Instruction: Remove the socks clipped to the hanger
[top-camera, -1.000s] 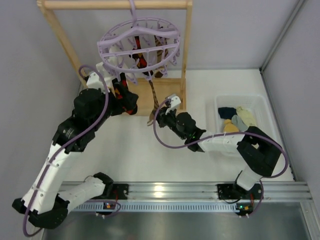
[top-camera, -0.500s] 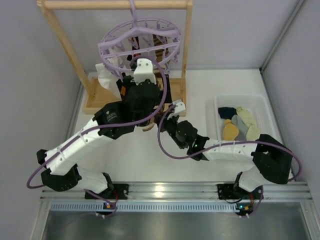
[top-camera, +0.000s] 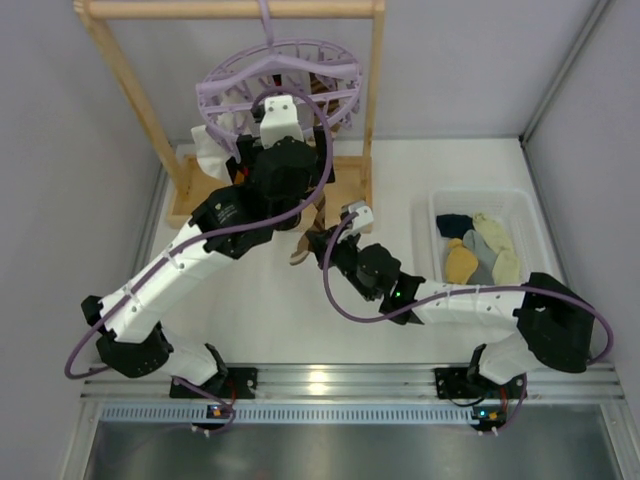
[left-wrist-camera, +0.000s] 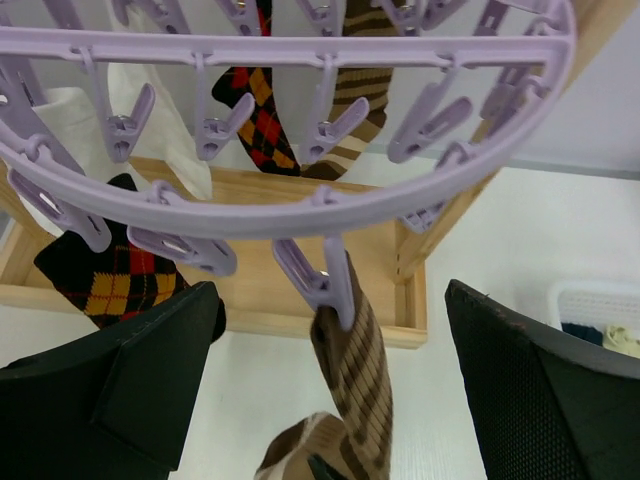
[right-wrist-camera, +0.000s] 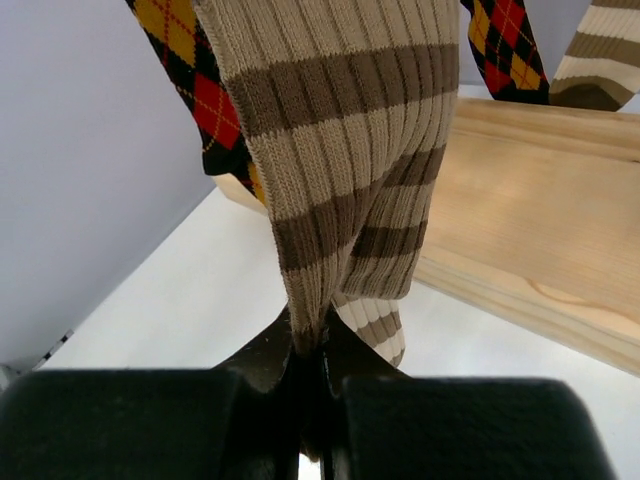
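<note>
Right gripper (right-wrist-camera: 310, 362) pinches the striped sock (right-wrist-camera: 350, 150) pegged to the hanger (left-wrist-camera: 300, 213); left gripper (left-wrist-camera: 335, 385) gapes wide, seemingly touching nothing.

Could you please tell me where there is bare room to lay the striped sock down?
Bare table lies between the left arm and right arm, and between the wooden rack and the bin. Under the hanger is crowded; the bin holds loose socks.

Ribbed knit sock (right-wrist-camera: 340, 150), glossy lilac plastic hanger (left-wrist-camera: 250, 218), matt wooden rack (right-wrist-camera: 540, 230).
</note>
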